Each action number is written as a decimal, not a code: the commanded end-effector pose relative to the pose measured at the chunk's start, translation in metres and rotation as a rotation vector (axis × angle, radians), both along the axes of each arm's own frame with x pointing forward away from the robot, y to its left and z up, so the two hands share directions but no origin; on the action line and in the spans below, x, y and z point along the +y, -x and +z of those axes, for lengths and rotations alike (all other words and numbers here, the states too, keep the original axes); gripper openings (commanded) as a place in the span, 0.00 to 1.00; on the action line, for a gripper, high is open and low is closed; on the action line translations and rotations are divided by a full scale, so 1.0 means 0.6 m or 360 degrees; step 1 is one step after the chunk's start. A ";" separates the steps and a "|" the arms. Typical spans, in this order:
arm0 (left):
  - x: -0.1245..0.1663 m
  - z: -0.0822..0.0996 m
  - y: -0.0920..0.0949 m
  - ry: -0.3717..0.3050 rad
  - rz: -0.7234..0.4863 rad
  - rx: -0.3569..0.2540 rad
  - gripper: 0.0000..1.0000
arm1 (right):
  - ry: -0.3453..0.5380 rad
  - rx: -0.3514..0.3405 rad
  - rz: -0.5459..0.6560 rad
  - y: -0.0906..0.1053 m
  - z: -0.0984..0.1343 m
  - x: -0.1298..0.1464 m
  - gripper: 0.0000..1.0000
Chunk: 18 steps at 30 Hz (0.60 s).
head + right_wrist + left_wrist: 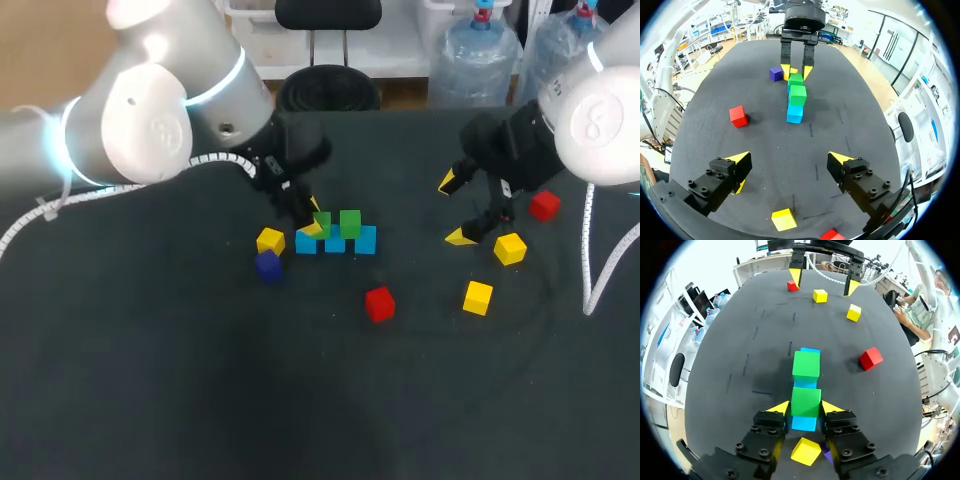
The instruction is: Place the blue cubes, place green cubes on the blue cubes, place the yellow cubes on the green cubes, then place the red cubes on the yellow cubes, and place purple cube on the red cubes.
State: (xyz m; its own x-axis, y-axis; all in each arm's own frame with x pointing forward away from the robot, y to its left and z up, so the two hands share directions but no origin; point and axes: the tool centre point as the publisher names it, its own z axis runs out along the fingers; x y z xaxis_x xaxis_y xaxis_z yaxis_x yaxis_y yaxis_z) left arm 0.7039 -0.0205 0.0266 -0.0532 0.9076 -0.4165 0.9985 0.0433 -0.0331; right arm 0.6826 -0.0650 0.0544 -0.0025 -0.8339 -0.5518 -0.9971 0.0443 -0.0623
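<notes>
Clamping with the left jaws a green cube [806, 401] atop the left end of the blue cube row [365, 241] in the middle of the bench [200, 380], holding the right jaws apart beside a yellow cube [510, 248] at right.

A wide table [150, 400] with a matte black top carries everything. Light from above lays a soft grey sheen across its middle, fading darker toward the near edge. Short faint marks [790, 347] streak the surface here and there
</notes>
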 end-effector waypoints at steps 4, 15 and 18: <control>-0.002 0.000 -0.005 -0.0015 -0.0001 0.0006 0.00 | -0.0004 0.0001 0.0002 -0.001 -0.001 0.000 1.00; -0.002 0.001 -0.006 -0.0025 -0.0004 0.0003 0.00 | -0.0004 0.0001 0.0002 -0.001 -0.001 0.000 1.00; -0.002 0.001 -0.006 -0.0028 -0.0004 0.0005 0.00 | -0.0004 0.0001 0.0002 -0.001 -0.001 0.000 1.00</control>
State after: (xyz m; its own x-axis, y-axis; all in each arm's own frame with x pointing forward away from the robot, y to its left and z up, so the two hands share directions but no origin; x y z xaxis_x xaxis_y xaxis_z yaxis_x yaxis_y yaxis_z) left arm 0.7046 -0.0205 0.0267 -0.0514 0.9119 -0.4072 0.9986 0.0425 -0.0307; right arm 0.6826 -0.0650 0.0544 -0.0025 -0.8339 -0.5518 -0.9971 0.0443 -0.0623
